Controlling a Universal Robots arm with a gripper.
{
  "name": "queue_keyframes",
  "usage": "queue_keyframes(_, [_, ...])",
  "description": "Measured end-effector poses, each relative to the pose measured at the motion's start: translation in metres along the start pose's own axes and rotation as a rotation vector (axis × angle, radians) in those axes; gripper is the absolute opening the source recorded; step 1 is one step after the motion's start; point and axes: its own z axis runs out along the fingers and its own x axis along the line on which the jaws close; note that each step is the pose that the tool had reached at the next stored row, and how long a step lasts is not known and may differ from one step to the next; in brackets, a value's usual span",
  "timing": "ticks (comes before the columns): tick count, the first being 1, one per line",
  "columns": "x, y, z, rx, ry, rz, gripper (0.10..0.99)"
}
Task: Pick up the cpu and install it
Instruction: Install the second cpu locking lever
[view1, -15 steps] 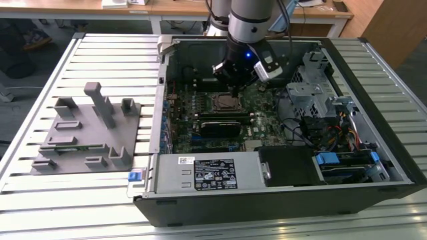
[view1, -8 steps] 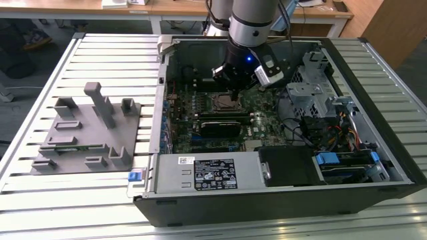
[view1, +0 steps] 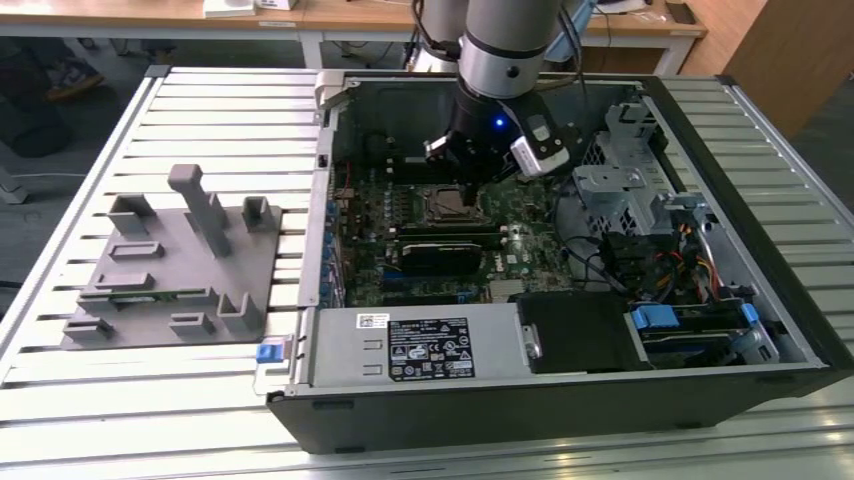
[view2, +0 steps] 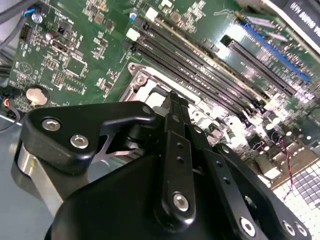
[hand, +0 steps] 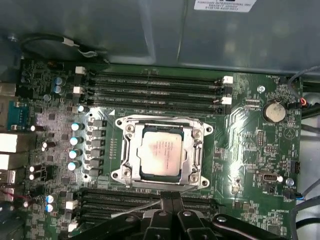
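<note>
In the first wrist view the cpu (hand: 161, 153) lies flat inside the socket frame (hand: 161, 150), near the middle of the frame, its silvery top facing the camera. The metal bracket around it looks closed over the chip rather than folded open, though the angle makes that hard to be sure of. Rows of black memory slots (hand: 155, 90) run across the green motherboard (hand: 260, 145) above the socket, and a round coin battery (hand: 274, 111) sits at the right.

The claw (hand: 172, 200) shows at the bottom centre of that view, its two black fingers pressed together with nothing between them, its tip just below the socket's lower edge. In the second wrist view the claw (view2: 174, 100) reaches up the middle of the frame, tips together, over the socket.

In the exterior view the arm (view1: 505, 50) comes down from the top centre into the open computer case (view1: 400, 410), which rests on a slatted desk (view1: 200, 110). A grey plastic tray (view1: 167, 270) with upright posts stands at centre left.
</note>
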Motion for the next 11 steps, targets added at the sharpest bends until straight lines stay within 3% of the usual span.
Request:
queue_keyframes(6, [0.0015, -0.0041, -0.0001, -0.001, 0.0000, 0.000, 0.106])
queue_keyframes(11, [0.0017, -0.0076, -0.0003, -0.007, -0.0003, 0.000, 0.106])
